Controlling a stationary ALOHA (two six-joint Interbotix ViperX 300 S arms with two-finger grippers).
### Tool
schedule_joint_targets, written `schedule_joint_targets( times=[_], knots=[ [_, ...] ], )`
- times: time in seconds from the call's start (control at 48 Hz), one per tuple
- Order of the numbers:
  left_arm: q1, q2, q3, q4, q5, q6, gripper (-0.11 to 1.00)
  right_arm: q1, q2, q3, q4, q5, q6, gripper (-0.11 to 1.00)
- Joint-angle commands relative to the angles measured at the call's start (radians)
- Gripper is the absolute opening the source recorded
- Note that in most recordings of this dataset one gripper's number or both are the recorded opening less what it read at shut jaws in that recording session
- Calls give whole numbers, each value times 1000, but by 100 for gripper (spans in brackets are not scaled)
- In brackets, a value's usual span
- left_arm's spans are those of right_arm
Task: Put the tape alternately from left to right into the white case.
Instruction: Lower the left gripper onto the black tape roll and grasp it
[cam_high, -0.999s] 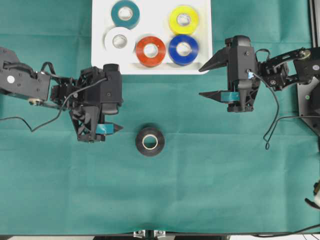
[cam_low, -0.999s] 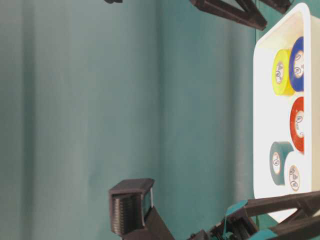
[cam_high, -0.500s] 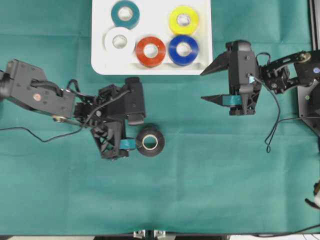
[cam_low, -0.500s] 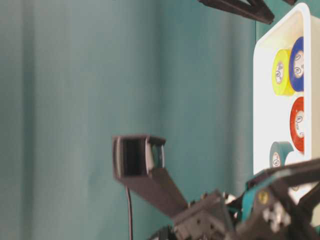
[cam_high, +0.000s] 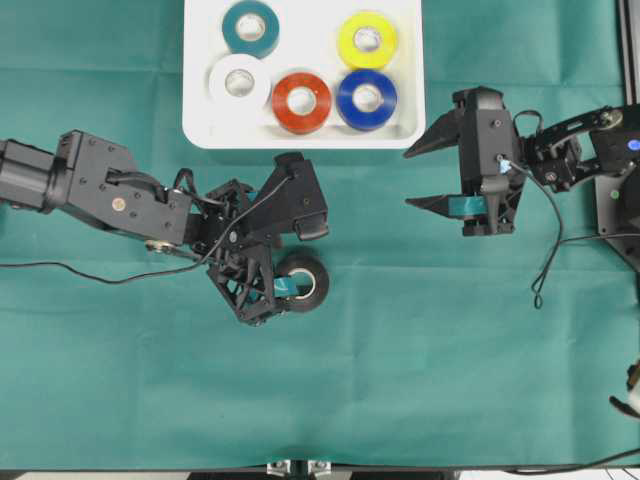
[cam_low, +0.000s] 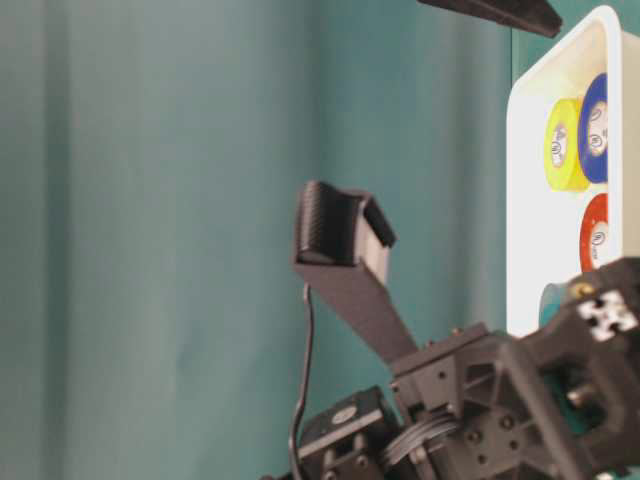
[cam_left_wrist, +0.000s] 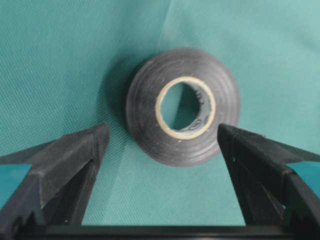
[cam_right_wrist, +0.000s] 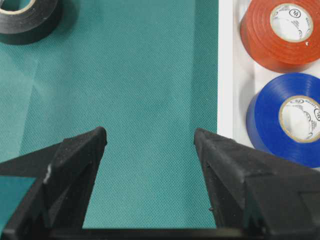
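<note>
Nearest to you, the black roll (cam_high: 303, 283) lies flat on the green cloth (cam_high: 450, 370), out of the tray, and your left gripper (cam_left_wrist: 162, 137) is right over it, jaws spread wide. In the left wrist view the roll sits between the two fingertips (cam_left_wrist: 75, 150) with cloth showing on both sides, so nothing is grasped yet; from overhead the fingers straddle the roll's left part.

Over to the right, your right gripper (cam_high: 432, 172) hangs above bare cloth just off the tray's near right corner, jaws released and empty; its wrist view shows only cloth between the pads (cam_right_wrist: 80, 150).

Farther back, the white case (cam_high: 200, 100) sits at the far edge with five rolls flat inside: the red-orange roll (cam_high: 301, 102) and the blue roll (cam_high: 367, 98) side by side along the near wall, the white roll (cam_high: 239, 82) touching the red-orange one on its left, then the teal roll (cam_high: 250, 27) and the yellow roll (cam_high: 367, 39) at the far side, well apart from each other
</note>
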Motion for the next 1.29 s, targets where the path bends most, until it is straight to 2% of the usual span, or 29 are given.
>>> schedule_joint_targets(
  times=[0.0, 0.687, 1.27],
  knots=[
    [-3, -6, -34, 0, 3, -2, 65, 3, -14, -6, 0, -6, 0, 77],
    [-2, 78, -92, 3, 14, 6, 66, 6, -14, 0, 0, -6, 0, 77],
    [0, 78, -89, 6, 97, 15, 65, 9, -14, 0, 0, -6, 0, 77]
  ],
)
